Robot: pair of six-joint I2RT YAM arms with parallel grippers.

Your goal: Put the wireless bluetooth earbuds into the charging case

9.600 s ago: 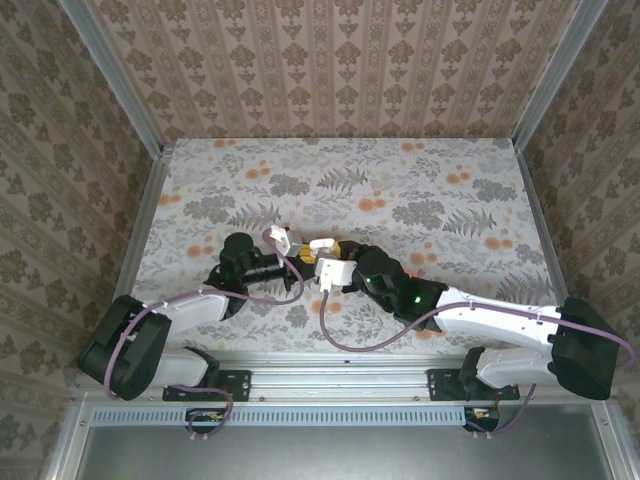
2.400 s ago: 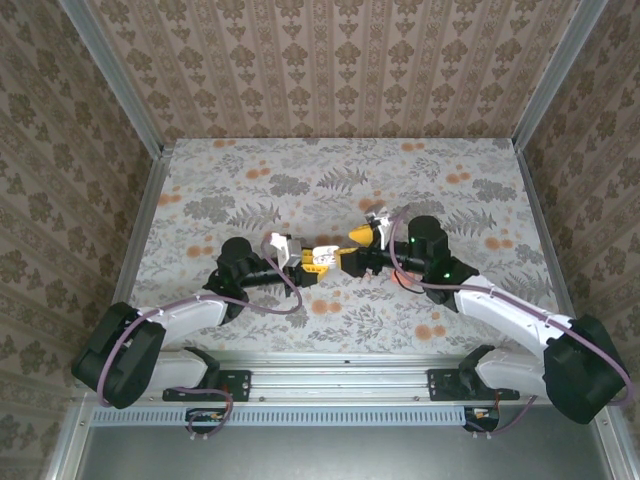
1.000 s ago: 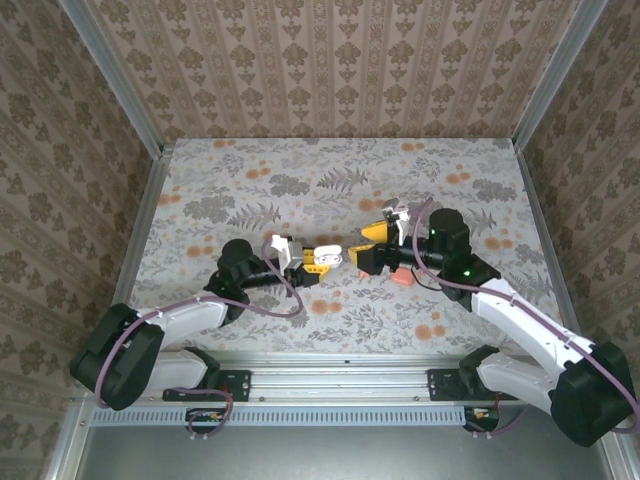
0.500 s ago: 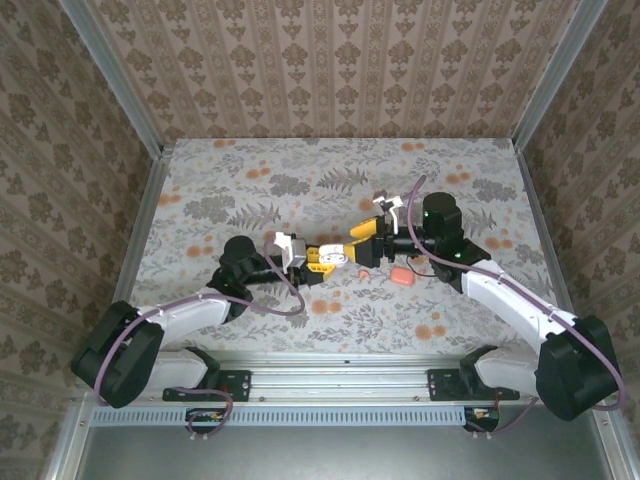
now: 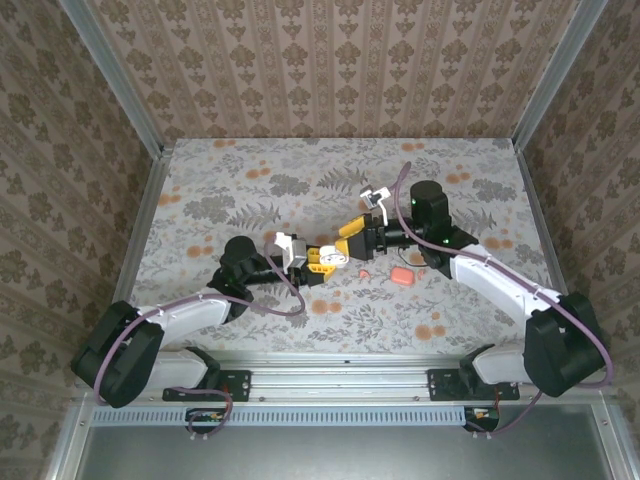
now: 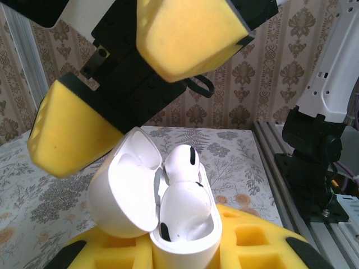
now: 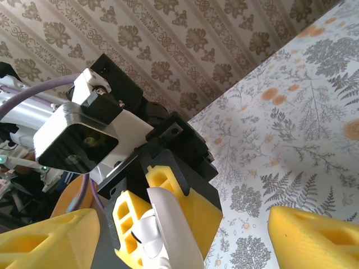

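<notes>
A white charging case (image 6: pixel 188 238) with its lid (image 6: pixel 123 193) swung open is held upright in my left gripper (image 6: pixel 185 249), which is shut on it. Two white earbuds (image 6: pixel 182 163) sit in its wells, their rounded heads sticking up. In the top view the case (image 5: pixel 334 257) is at the table's middle, with my left gripper (image 5: pixel 318 259) around it. My right gripper (image 5: pixel 352 234) hovers open just beyond and above the case. Its yellow fingers (image 6: pixel 188 33) straddle the lid without touching it. In the right wrist view, the lid (image 7: pixel 175 230) lies between that gripper's (image 7: pixel 179 241) spread fingers.
A coral-pink case (image 5: pixel 402 275) lies on the floral tabletop right of the grippers, and a tiny coral-pink earbud (image 5: pixel 365 272) lies beside it. Patterned walls (image 5: pixel 330 70) close the back and sides. The metal rail (image 5: pixel 340 385) runs along the near edge.
My right gripper has turned, risen a little and opened beside the white case. The left gripper and its case have hardly moved.
</notes>
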